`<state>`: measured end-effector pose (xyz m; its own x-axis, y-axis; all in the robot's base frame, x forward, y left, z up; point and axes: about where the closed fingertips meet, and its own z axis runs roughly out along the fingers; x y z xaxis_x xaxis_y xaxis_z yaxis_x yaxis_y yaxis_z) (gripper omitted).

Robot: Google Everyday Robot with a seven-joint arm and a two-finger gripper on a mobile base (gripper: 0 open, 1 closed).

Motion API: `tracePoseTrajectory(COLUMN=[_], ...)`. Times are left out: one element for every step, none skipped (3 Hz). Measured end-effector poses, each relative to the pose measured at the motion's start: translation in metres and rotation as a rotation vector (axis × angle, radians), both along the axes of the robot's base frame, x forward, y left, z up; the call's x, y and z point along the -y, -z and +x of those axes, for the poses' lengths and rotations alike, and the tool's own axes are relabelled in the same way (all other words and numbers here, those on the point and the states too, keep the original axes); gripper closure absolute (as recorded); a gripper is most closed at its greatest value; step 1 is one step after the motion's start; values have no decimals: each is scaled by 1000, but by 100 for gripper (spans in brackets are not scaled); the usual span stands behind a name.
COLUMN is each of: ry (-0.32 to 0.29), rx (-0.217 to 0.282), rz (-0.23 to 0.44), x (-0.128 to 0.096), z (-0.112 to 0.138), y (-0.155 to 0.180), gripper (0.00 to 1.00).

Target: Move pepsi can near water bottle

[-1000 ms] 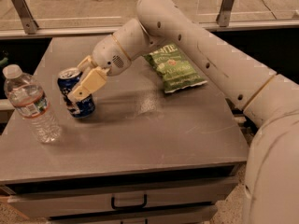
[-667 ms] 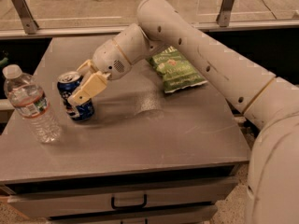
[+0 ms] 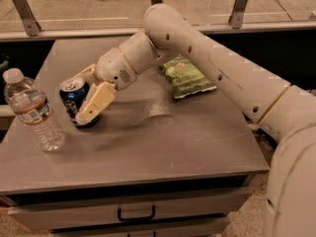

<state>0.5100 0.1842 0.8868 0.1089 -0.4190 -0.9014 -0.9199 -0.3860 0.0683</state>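
Note:
The pepsi can (image 3: pixel 73 98), dark blue with a silver top, stands upright on the grey table (image 3: pixel 163 142) at the left. My gripper (image 3: pixel 80 102) is open around it, with one tan finger (image 3: pixel 96 102) across its front right and the other behind it. The water bottle (image 3: pixel 33 111), clear with a white cap and a white-red label, stands upright a short gap to the left of the can, near the table's left edge. Can and bottle do not touch.
A green chip bag (image 3: pixel 186 78) lies on the table behind my arm, right of centre. A drawer with a black handle (image 3: pixel 136 214) sits under the table's front edge. A railing with metal posts (image 3: pixel 22 11) runs behind the table.
My gripper has opened around the can, which stands about where it was. The bottle and chip bag have not moved.

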Motion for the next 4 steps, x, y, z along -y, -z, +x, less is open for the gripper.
tracePoseTrajectory(ry=[6,25,91,261], rx=[24,68,152,347], rz=[-5,-11,-13,-53], x=[4,13,31,73], z=[0,6,22,54], y=[-5,-19,-41,-89], gripper=[0,0,0,0])
